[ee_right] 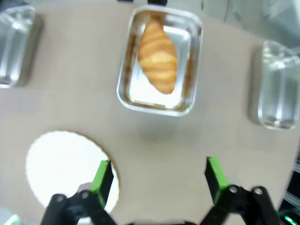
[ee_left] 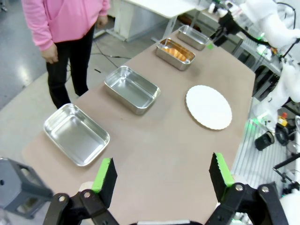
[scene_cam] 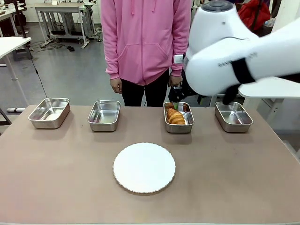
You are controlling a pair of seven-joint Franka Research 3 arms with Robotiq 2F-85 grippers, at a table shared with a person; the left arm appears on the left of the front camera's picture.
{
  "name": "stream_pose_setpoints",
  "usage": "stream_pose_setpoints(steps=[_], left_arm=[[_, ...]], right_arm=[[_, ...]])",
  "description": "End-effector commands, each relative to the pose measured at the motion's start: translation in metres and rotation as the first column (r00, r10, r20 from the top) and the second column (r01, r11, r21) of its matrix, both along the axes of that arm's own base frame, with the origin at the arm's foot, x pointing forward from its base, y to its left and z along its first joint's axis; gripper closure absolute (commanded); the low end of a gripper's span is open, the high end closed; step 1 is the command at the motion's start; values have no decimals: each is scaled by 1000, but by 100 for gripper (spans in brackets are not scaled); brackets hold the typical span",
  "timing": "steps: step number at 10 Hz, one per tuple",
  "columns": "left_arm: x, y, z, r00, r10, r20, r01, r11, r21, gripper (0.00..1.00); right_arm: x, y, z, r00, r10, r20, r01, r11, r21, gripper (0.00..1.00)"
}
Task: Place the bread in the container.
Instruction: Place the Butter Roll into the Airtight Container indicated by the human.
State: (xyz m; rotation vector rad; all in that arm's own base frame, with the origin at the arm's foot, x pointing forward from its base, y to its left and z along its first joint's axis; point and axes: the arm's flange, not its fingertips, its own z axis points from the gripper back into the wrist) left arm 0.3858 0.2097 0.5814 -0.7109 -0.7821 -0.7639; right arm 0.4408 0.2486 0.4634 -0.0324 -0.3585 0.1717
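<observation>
The bread [scene_cam: 176, 116] lies inside the container [scene_cam: 178, 127], the third steel pan from the robot's left in a row of four along the far side of the surface [scene_cam: 56, 178]. From the right wrist camera the bread [ee_right: 158, 55] sits lengthwise in that container [ee_right: 125, 91], toward its far end, with bare shiny bottom showing at the near end. From the left wrist camera it shows as an orange-brown shape [ee_left: 177, 53] in the same pan [ee_left: 165, 54]. The right end effector [ee_right: 158, 176] hangs above the surface near the container, its green-padded fingers [ee_right: 101, 177] spread wide apart and holding nothing; in the front view the right arm's white body looms large just behind and above the container. The left end effector [ee_left: 161, 174] is also spread wide and empty, well apart from the bread, over the surface's left end. The other three pans [scene_cam: 104, 115] [scene_cam: 49, 113] [scene_cam: 233, 116] stand beside the container. A round white plate [scene_cam: 144, 168] rests nearer the robot, in front of the row. A person in a pink hoodie [scene_cam: 140, 37] stands at the far side, hands hanging down.
</observation>
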Motion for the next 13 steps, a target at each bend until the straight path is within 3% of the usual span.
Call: stream_pose_setpoints(steps=[1,3,6,7,13], left_arm=[[-1,-1,2,1000,1,-7,-1,1000,-13,0],[-1,-1,2,1000,1,-7,-1,1000,-13,0],[-1,-1,2,1000,1,-7,-1,1000,-13,0],[-1,-1,2,1000,1,-7,-1,1000,-13,0],[-1,-1,2,1000,1,-7,-1,1000,-13,0]], right_arm=[[-41,-24,-4,998,29,55,-33,997,65,0],[-66,-46,-13,997,65,48,-69,992,104,0],[-67,-56,-27,994,101,-36,-94,983,160,0],[-72,-45,-19,999,46,28,-49,994,101,0],[-72,-45,-19,999,46,28,-49,994,101,0]])
